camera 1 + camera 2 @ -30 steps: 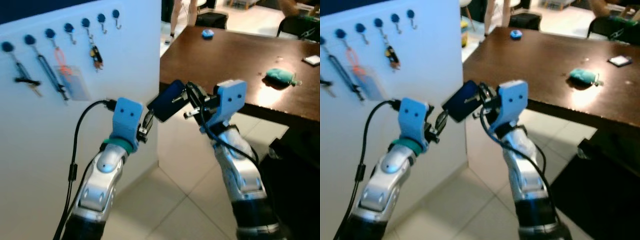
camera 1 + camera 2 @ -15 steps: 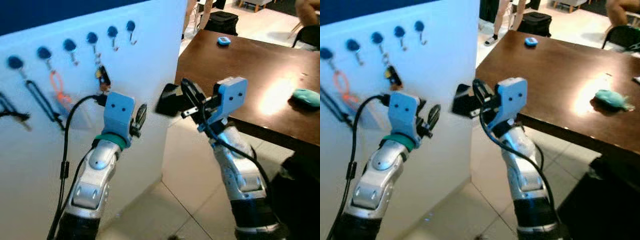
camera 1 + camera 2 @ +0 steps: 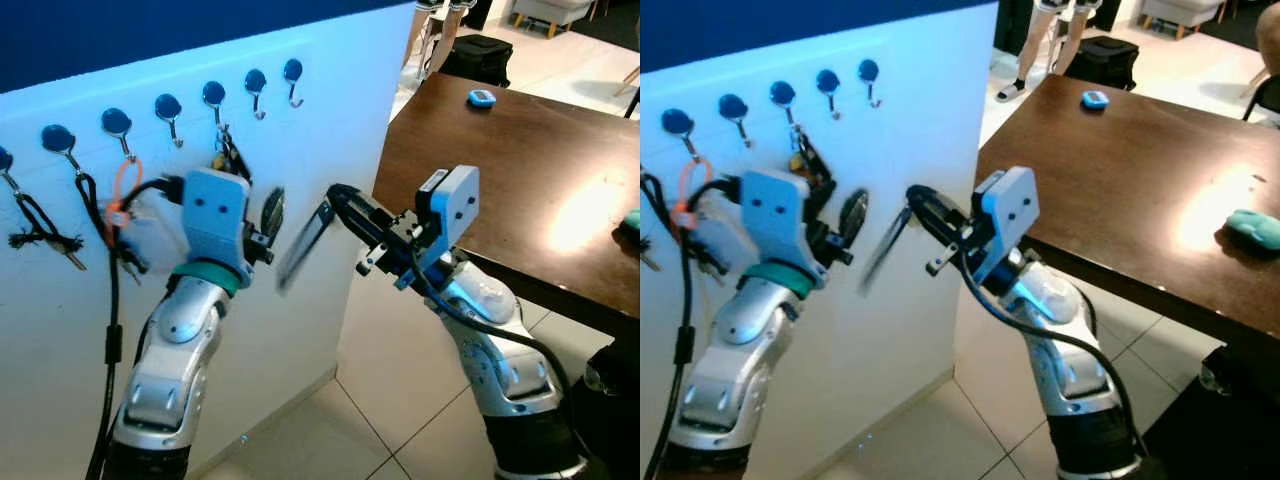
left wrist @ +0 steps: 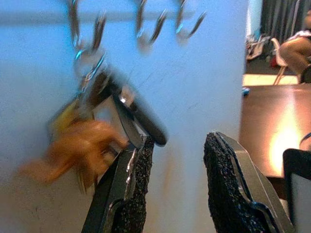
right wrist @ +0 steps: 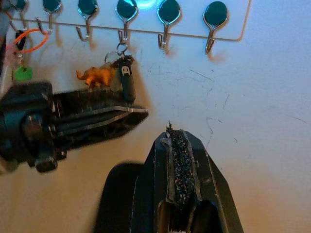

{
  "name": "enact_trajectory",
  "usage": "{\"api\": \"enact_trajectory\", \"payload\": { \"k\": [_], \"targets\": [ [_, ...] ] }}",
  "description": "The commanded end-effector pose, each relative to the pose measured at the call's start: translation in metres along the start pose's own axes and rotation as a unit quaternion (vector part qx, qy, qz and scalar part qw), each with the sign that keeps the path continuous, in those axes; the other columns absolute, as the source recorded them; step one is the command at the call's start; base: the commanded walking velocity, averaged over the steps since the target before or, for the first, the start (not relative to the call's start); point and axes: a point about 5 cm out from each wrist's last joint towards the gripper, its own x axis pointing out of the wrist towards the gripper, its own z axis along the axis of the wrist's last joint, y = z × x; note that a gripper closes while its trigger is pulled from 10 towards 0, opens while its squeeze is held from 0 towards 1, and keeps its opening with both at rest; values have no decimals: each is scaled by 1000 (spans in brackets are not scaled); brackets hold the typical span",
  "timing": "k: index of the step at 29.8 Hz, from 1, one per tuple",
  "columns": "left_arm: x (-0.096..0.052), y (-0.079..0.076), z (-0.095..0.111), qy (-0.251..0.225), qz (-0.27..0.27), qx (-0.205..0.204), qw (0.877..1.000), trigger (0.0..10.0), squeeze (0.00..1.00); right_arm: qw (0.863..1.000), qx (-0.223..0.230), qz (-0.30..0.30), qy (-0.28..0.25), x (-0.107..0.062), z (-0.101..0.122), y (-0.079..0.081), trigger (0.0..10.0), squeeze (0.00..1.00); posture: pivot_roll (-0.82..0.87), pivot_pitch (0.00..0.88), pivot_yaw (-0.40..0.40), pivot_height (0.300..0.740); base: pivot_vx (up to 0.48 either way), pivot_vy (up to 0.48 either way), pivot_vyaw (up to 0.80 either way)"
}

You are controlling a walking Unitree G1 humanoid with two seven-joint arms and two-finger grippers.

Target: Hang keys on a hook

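Keys (image 5: pixel 120 74), with an orange elephant charm, hung from a hook (image 5: pixel 124 35) on the white wall panel (image 3: pixel 340 100), mid-row among the blue-capped hooks. Stood beside a dark brown desk (image 3: pixel 520 170), small blue object (image 3: pixel 481 97) near its far edge. Left end effector (image 4: pixel 177 187) raised just below the keys, fingers spread, released. Right end effector (image 5: pixel 177 170) aimed at the panel, fingers clenched together, grasping a dark flat tag.

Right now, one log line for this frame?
left gripper: fingers open, beside hung key bunch | right gripper: shut on dark tag, facing hook board | end hook free | tag not hung
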Motion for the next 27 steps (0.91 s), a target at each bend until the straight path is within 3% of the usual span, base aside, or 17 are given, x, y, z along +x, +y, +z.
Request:
{"api": "enact_trajectory", "payload": {
  "k": [1,7,13,15,17,18,19,21,27],
  "targets": [
    [-5,2,-3,13,-7,9,1000,10000,0,1000,8,5,2,-2,-1,2,10000,0,-91,51,95,740,0,0,0],
    [-13,3,-8,31,-13,19,999,10000,0,1000,11,-2,8,-4,-4,1,10000,0,-91,51,95,740,0,0,0],
    [-38,-3,-28,80,-58,49,994,10000,0,1000,16,-11,20,-9,-9,1,10000,0,-88,60,108,740,0,0,0],
    [-38,-3,-28,80,-58,49,994,10000,0,1000,16,-11,20,-9,-9,1,10000,0,-88,60,108,740,0,0,0],
    [-56,-1,-36,117,-78,51,989,10000,0,999,15,-22,28,-15,-11,-1,10000,0,-86,65,111,740,0,0,0],
    [-56,-1,-36,117,-78,51,989,10000,0,999,15,-22,28,-15,-11,-1,10000,0,-86,65,111,740,0,0,0],
    [-65,4,-35,129,-71,54,988,10000,0,999,12,-31,32,-19,-11,-4,10000,0,-86,65,111,740,0,0,0],
    [-65,4,-35,129,-71,54,988,10000,0,999,12,-31,32,-19,-11,-4,10000,0,-86,65,111,740,0,0,0],
    [-64,22,-16,91,-5,51,995,10000,0,999,0,-25,21,-17,-1,-8,10000,0,-69,72,99,740,0,0,0]
  ]
}}
